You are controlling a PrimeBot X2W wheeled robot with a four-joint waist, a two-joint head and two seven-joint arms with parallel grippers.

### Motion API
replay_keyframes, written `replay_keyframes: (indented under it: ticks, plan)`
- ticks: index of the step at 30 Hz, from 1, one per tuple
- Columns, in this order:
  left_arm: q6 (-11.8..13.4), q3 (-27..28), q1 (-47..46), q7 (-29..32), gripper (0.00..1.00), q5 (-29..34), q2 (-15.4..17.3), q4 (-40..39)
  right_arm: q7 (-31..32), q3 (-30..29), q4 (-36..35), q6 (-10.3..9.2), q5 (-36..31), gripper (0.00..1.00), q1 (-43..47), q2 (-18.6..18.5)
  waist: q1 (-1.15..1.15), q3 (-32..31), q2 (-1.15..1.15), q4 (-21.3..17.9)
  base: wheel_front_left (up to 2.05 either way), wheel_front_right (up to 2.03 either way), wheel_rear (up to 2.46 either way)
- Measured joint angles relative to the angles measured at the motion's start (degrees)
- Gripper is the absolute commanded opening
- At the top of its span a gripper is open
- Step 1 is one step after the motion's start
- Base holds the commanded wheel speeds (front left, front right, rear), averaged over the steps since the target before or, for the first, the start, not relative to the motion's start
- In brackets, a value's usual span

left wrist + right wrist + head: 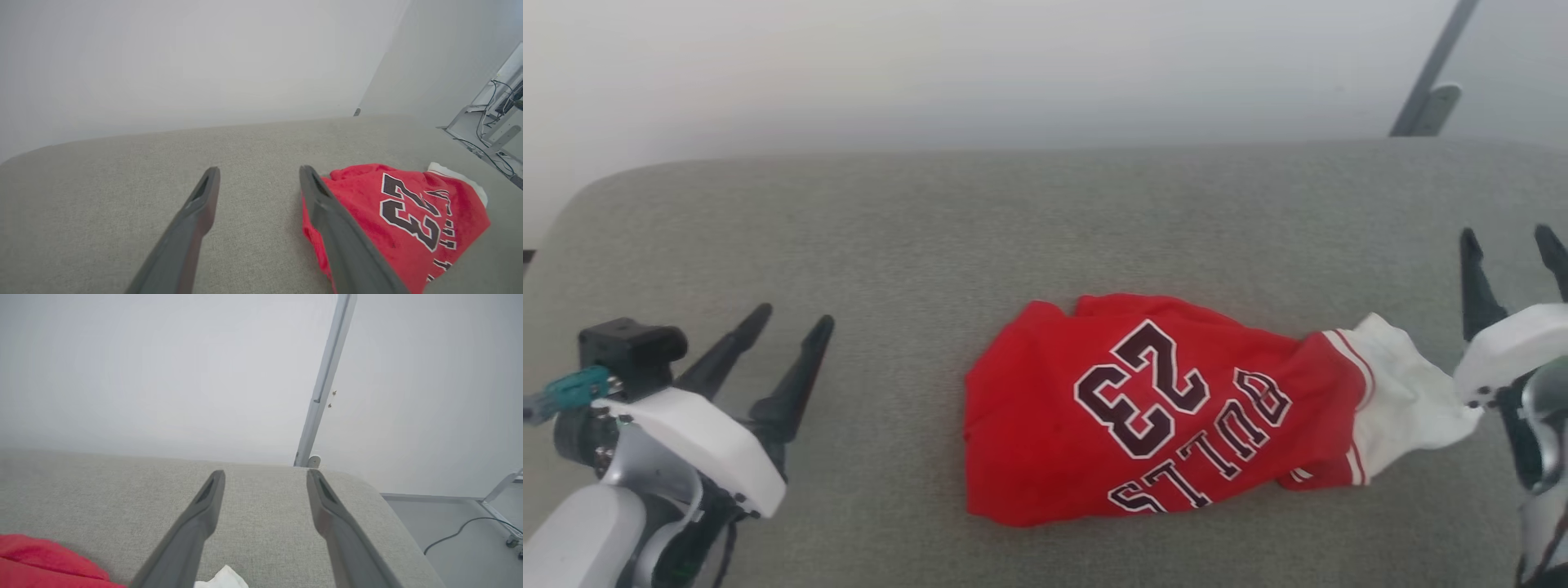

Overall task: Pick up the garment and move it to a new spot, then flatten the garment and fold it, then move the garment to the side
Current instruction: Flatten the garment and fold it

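The red garment [1094, 408] lies bunched on the grey cushioned surface [931, 245], its black "BULLS 23" print facing up and upside down to me, one white sleeve end [1409, 396] trailing right. In the left wrist view the garment [408, 216] sits just right of the fingers. A red edge [45, 559] and a white scrap [222, 578] show low in the right wrist view. My left gripper [792, 317] hovers open, left of the shirt. My right gripper [1508, 239] stands open by the white sleeve, holding nothing.
The cushioned surface ends at a rounded right edge [388, 506], with floor and a cable [461, 531] beyond. A grey metal pole [1433, 69] leans against the white wall at the back right. A frame with cables [490, 122] stands off to the right.
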Motion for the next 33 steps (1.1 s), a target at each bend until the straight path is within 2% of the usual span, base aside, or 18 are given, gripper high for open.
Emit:
replay_keyframes:
  ticks: [5, 10, 22, 27, 31, 33]
  plan:
    - [1.03, -1.97, -0.16, 5.2, 1.0, -1.48, -0.37, -3.38, -8.78, -0.67, -5.69, -0.01, -5.5, 1.0, 2.64, 5.48, 0.0, 1.16, 0.0, -2.56, 0.0, 0.0, 0.0]
    - [2.35, -4.94, -0.31, 10.71, 1.0, -2.4, -1.27, -4.68, -15.13, 0.22, -8.92, 0.0, -7.93, 1.0, 4.6, 8.46, 0.0, 2.77, 0.0, -4.79, 0.0, 0.0, 0.0]
    - [7.64, -11.49, -2.03, 24.24, 1.0, -4.93, -4.01, -2.1, -17.94, 3.13, -8.6, 0.0, -6.3, 1.0, 6.65, 9.8, 0.0, 5.85, 0.0, -7.32, 0.0, 0.0, 0.0]
    - [7.54, -14.33, -2.88, 27.31, 1.0, -5.25, -5.59, 1.63, -18.14, 3.38, -7.66, 0.0, -5.56, 1.0, 6.73, 9.78, 0.0, 6.42, 0.0, -7.45, 0.0, 0.0, 0.0]
    - [5.21, -16.55, -5.3, 27.91, 1.0, -4.24, -7.23, 6.68, -18.16, 3.61, -6.99, 0.0, -5.76, 1.0, 6.41, 9.79, 0.0, 6.62, 0.0, -7.4, 0.0, 0.0, 0.0]
    - [3.91, -17.23, -6.29, 27.64, 0.08, -3.88, -8.06, 9.26, -18.23, 3.74, -6.82, 0.0, -5.78, 1.0, 6.32, 9.79, 0.0, 6.65, 0.0, -7.44, 0.0, 0.0, 0.0]
